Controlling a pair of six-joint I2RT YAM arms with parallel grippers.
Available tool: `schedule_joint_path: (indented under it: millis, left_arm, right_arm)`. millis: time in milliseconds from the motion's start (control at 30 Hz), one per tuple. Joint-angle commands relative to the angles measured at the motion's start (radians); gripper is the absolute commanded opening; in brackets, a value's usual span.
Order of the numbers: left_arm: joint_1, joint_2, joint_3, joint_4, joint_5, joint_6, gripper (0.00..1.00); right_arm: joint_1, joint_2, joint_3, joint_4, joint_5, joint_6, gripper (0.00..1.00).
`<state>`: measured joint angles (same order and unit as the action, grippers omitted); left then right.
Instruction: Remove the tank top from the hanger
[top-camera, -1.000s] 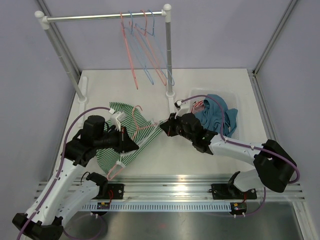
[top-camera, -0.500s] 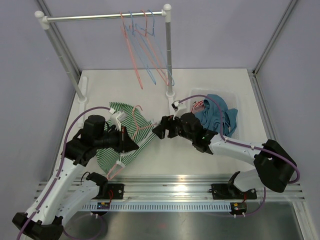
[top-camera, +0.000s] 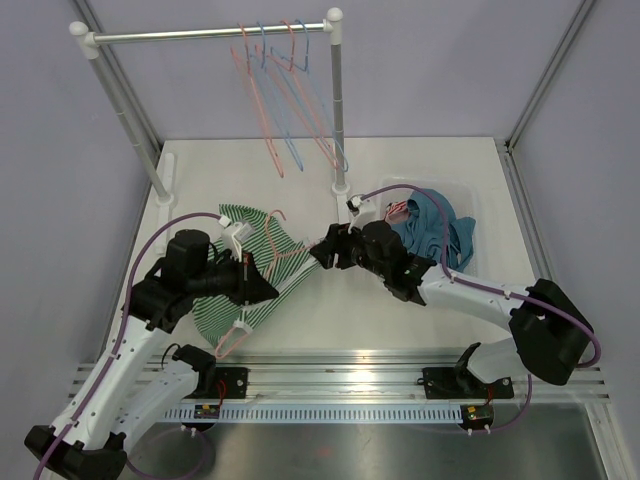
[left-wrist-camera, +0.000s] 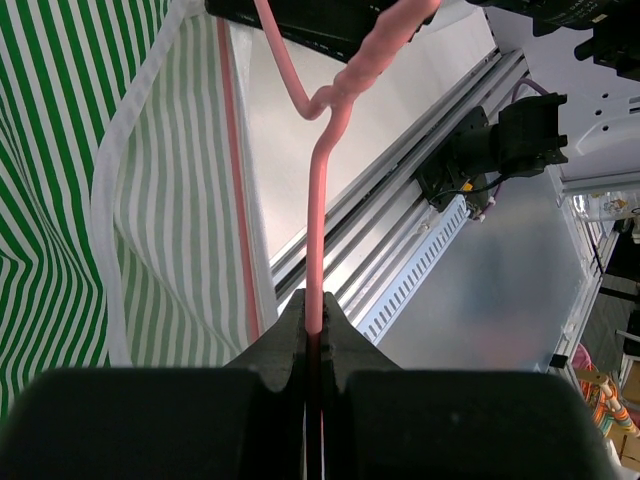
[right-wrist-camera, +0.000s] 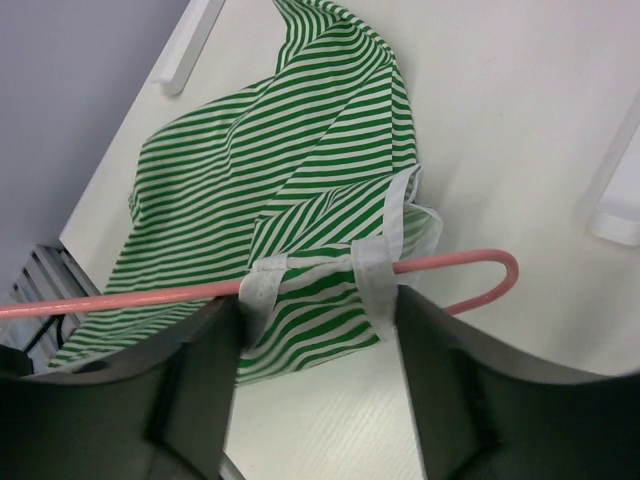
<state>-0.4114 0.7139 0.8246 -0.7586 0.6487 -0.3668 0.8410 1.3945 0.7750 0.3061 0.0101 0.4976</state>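
Observation:
A green-and-white striped tank top (top-camera: 228, 300) lies on the white table, threaded on a pink hanger (top-camera: 232, 342). My left gripper (top-camera: 270, 288) is shut on the hanger's wire (left-wrist-camera: 318, 190), with the tank top (left-wrist-camera: 70, 200) to its left in the left wrist view. My right gripper (top-camera: 318, 250) is open well above the table. In the right wrist view its gripper (right-wrist-camera: 318, 330) straddles the white-edged striped strap (right-wrist-camera: 372, 270) looped over the hanger arm (right-wrist-camera: 455, 262), and its fingers (right-wrist-camera: 200, 380) hold nothing. The tank top (right-wrist-camera: 270, 160) spreads out beyond the strap.
A clothes rack (top-camera: 338, 110) stands at the back with several pink and blue hangers (top-camera: 290, 95) on its bar. A clear bin (top-camera: 472, 205) at the right holds blue clothes (top-camera: 435, 225). The metal rail (top-camera: 330, 375) runs along the near edge.
My right gripper has gone from shut to open at the hanger's end by the strap. The left gripper has kept its hold on the hanger. The hangers on the rack sway a little.

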Motion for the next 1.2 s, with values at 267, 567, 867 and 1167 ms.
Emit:
schedule_joint_path:
  millis: [267, 567, 867, 1167]
  left_arm:
    - [-0.006, -0.004, 0.048, 0.039, 0.008, -0.004, 0.00]
    - [-0.006, -0.004, 0.050, 0.042, 0.005, -0.004, 0.00]
    - [-0.006, -0.010, 0.050, 0.024, 0.002, 0.003, 0.00]
    - [-0.006, -0.056, 0.076, -0.005, 0.071, 0.028, 0.00]
  right_arm:
    - [-0.023, -0.040, 0.010, 0.016, 0.054, -0.033, 0.47]
    - [-0.043, -0.081, -0.020, 0.007, 0.050, -0.074, 0.19]
    - [-0.088, -0.089, -0.023, -0.036, 0.085, -0.076, 0.00]
    - [-0.227, -0.031, 0.067, -0.145, 0.093, -0.083, 0.00]
